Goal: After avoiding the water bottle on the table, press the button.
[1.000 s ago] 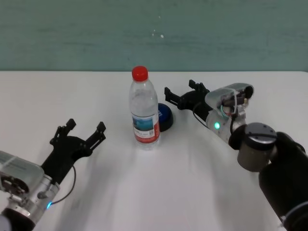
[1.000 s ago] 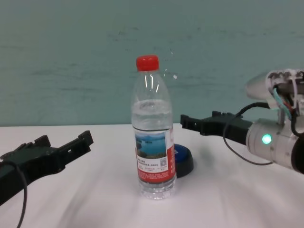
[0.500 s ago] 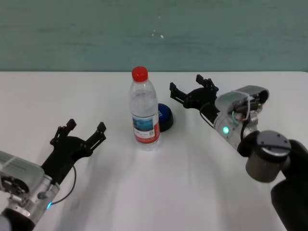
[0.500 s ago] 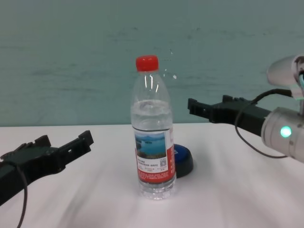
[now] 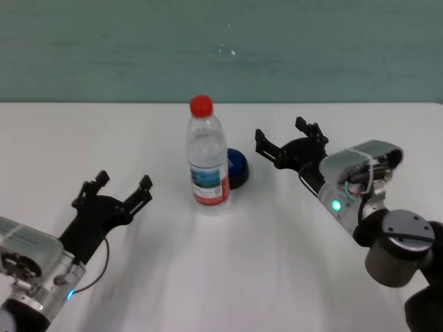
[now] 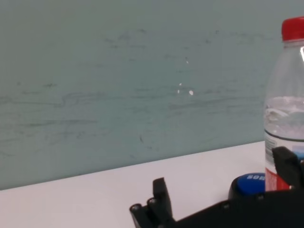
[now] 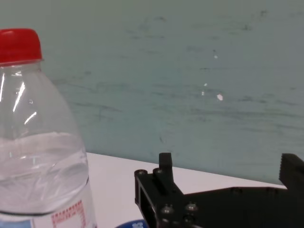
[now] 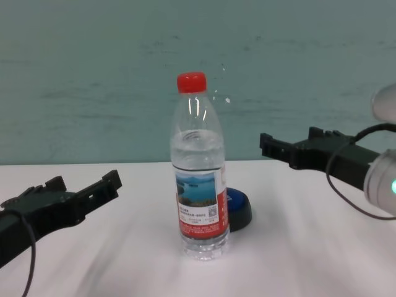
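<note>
You had the table (image 5: 228, 277) wide and white under both arms, and nothing on it had shifted over the last second: the only change was your right arm. It had drawn back from the middle, toward about four o'clock in the head view, so that the right gripper (image 5: 287, 144) had gone from close beside the button to well clear of it, off at its three o'clock. Judged from that, the arm was withdrawing. I could not tell whether the press had been made; if not, you would have had to come in again from the same open side, since the bottle blocked the near approach.

The water bottle (image 5: 207, 158) stood upright near the centre of the table, red cap on, and had not been knocked. The button (image 5: 238, 168) sat just behind it at roughly its two o'clock, partly hidden by the bottle in the chest view and lying flat.

Your right arm reached in low from five o'clock, forearm nearly level, with the gripper held above the table and pointing toward ten o'clock. Its fingers (image 8: 276, 148) stood spread wide and held nothing. Your left gripper (image 5: 114, 194) was parked at eight o'clock of the bottle, well apart from it, fingers likewise splayed and empty, and it had not moved.
</note>
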